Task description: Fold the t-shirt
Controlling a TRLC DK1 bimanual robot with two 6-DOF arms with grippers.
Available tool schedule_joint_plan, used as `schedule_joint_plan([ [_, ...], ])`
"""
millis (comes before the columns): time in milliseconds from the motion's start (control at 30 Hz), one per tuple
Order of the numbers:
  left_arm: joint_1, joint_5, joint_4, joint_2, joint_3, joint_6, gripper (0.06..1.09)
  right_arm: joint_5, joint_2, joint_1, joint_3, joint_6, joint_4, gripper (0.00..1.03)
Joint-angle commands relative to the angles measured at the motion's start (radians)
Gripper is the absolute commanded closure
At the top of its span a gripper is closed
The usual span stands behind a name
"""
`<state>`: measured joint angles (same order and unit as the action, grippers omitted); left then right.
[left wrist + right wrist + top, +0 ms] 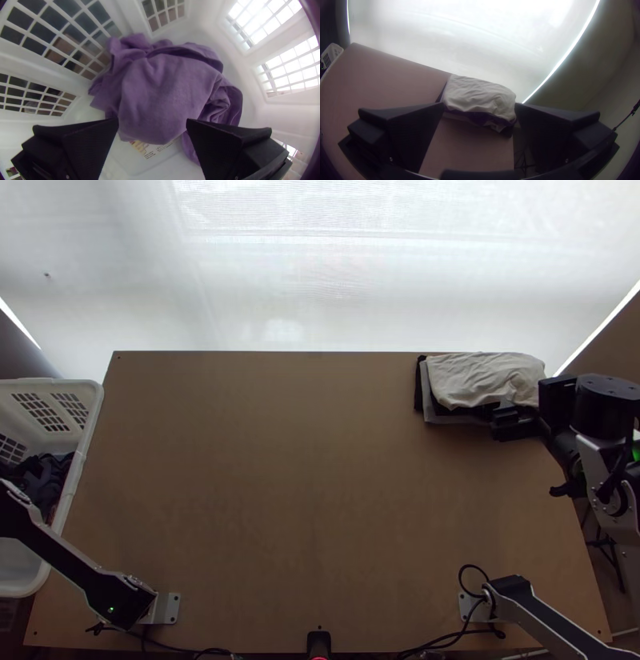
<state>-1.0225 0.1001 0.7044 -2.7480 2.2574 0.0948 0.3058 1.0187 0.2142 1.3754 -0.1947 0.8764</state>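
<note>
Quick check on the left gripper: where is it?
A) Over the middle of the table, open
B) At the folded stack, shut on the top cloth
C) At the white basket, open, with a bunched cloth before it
C: the left gripper's fingers stand apart, facing the bunched cloth, with the basket's walls around.

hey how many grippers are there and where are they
2: the left gripper is open above the purple cloth in the white basket; the right gripper is open by the folded pile on the table.
</note>
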Motion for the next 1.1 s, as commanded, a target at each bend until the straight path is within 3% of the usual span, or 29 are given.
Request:
schedule_joint_plan([
  [0,0.027,0.007,-0.031,-0.056,0.025,0.000,0.11,0.000,0.017,-0.015,0.011,0.011,0.012,0.05],
  [33,0.029,0.007,-0.034,-0.058,0.025,0.000,0.13,0.000,0.020,-0.018,0.013,0.011,0.012,0.05],
  [67,0.029,0.009,-0.034,-0.061,0.024,-0.003,0.23,0.000,0.021,-0.018,0.014,0.011,0.012,0.05],
  [100,0.029,0.012,-0.036,-0.061,0.024,-0.001,0.42,0.000,0.023,-0.018,0.013,0.011,0.012,0.05],
  [167,0.029,0.079,-0.089,-0.064,0.024,0.022,1.03,0.000,0.026,-0.019,0.016,0.012,0.010,0.05],
  [300,0.035,0.108,-0.079,-0.048,0.024,0.074,1.05,0.000,0.026,-0.024,0.022,0.014,-0.001,0.05],
  [467,0.012,0.093,-0.029,0.056,0.024,0.029,1.05,0.000,0.027,-0.038,0.033,0.017,-0.014,0.05],
  [533,-0.001,0.026,0.053,0.154,0.021,-0.020,1.05,-0.002,0.027,-0.038,0.034,0.021,-0.016,0.05],
  [667,-0.039,-0.244,0.188,0.445,-0.022,-0.127,1.05,-0.004,0.026,-0.038,0.024,0.035,-0.024,0.05],
  [900,-0.080,-0.504,0.293,0.841,-0.024,-0.162,1.05,-0.005,0.018,-0.038,-0.024,0.051,-0.056,0.05],
  [967,-0.074,-0.536,0.379,0.919,-0.024,-0.159,1.05,-0.008,0.011,-0.038,-0.038,0.052,-0.065,0.05],
  [1067,-0.054,-0.655,0.540,1.025,-0.045,-0.152,1.05,-0.013,-0.006,-0.038,-0.056,0.054,-0.076,0.05],
])
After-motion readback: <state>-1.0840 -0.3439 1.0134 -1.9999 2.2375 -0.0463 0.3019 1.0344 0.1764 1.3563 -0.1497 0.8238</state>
